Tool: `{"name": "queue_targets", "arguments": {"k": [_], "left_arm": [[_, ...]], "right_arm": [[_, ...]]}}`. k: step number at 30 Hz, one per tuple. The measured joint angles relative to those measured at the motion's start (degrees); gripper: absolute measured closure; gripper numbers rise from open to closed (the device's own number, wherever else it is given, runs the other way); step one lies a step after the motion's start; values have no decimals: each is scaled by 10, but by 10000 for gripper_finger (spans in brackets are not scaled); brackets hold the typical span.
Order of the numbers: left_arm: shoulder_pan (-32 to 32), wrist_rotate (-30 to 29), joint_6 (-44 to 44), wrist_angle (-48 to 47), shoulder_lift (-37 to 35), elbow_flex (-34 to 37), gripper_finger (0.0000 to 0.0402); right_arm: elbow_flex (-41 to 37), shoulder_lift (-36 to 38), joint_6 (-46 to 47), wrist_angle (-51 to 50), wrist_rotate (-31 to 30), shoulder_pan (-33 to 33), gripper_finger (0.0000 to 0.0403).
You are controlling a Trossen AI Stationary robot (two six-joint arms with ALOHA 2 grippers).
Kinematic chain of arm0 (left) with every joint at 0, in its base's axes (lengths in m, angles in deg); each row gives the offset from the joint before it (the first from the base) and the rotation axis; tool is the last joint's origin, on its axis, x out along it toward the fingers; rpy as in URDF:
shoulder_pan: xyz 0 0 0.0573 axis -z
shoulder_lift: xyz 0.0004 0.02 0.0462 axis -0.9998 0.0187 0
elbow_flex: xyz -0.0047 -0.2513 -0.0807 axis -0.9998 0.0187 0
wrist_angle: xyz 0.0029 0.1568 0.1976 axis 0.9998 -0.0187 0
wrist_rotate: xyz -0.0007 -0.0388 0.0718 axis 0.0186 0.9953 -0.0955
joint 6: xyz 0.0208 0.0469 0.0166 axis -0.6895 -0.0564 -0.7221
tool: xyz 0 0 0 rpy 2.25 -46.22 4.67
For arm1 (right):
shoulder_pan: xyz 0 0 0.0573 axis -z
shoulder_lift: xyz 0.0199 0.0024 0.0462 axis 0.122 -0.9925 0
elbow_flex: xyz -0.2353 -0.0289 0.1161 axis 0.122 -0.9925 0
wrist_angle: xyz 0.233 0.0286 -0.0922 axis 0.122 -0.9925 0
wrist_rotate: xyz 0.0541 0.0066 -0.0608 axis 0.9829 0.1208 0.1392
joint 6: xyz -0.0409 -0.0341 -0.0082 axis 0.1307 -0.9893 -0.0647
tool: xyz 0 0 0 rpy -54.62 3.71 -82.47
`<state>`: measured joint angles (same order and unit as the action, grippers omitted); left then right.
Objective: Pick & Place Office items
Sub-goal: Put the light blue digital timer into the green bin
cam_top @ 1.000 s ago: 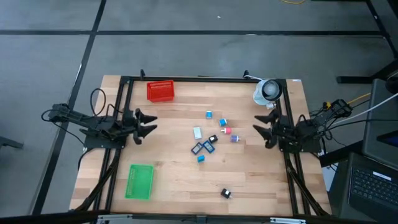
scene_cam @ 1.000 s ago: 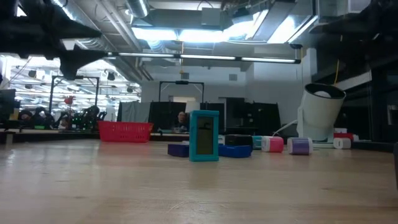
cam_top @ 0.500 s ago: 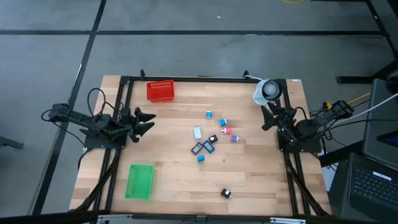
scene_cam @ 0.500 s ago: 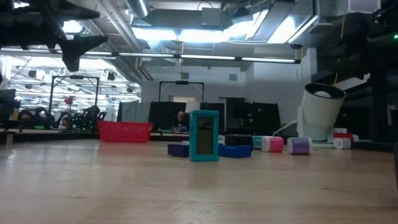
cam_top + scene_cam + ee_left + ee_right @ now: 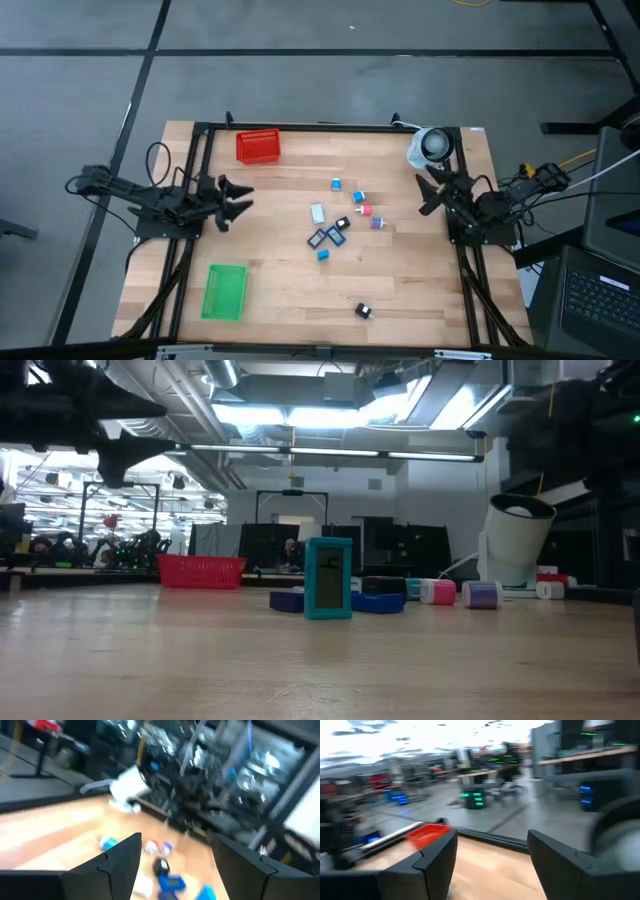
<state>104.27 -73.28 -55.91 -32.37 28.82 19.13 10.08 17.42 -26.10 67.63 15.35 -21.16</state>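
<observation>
The left gripper point(image 5: 238, 200) is hovering with its jaws spread and nothing between them, over the table's point(image 5: 280, 285) left side, pointing toward the middle. The right gripper point(image 5: 427, 192) is also standing open and empty, near the right edge beside a white cup point(image 5: 430, 146).

The office items point(image 5: 340, 218) are lying scattered mid-table between the two grippers, apart from both: blue, pink, purple, pale and black pieces, with one black piece point(image 5: 363, 311) sitting alone nearer the front edge. A red basket point(image 5: 258, 146) is resting at the far left corner, a green tray point(image 5: 225, 292) at the near left.
</observation>
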Motion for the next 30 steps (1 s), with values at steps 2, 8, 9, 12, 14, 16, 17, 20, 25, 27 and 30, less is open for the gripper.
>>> {"name": "queue_targets", "arguments": {"k": [2, 8, 9, 12, 14, 16, 17, 20, 25, 27, 30], "left_arm": [[-1, -6, -2, -23, 25, -5, 162], [-2, -7, -58, -60, 169, -82, 159], [-2, 0, -65, -64, 204, -103, 157], [-1, 10, -93, -115, 321, -181, 147], [-1, 5, -114, -159, 411, -242, 140], [-2, -4, -137, -188, 498, -298, 135], [-5, -11, -140, -193, 541, -328, 134], [-21, -2, -139, -203, 648, -406, 133], [-41, 4, -144, -209, 785, -505, 132], [-45, 15, -142, -222, 829, -539, 132], [-47, 30, -138, -258, 888, -589, 132]], "right_arm": [[0, 0, 0, 4, 45, 7, 156], [0, 0, 4, 14, 65, 30, 156], [0, 0, 7, 16, 70, 34, 156], [0, 0, 13, 16, 87, 46, 156], [0, 0, 14, 16, 92, 52, 156], [0, 0, 15, 16, 97, 57, 156], [0, 0, 16, 16, 103, 59, 156], [0, 0, 27, 15, 119, 65, 156], [0, 0, 28, 15, 125, 65, 156], [0, 0, 28, 15, 131, 65, 156], [0, 0, 28, 15, 140, 65, 156]]}}
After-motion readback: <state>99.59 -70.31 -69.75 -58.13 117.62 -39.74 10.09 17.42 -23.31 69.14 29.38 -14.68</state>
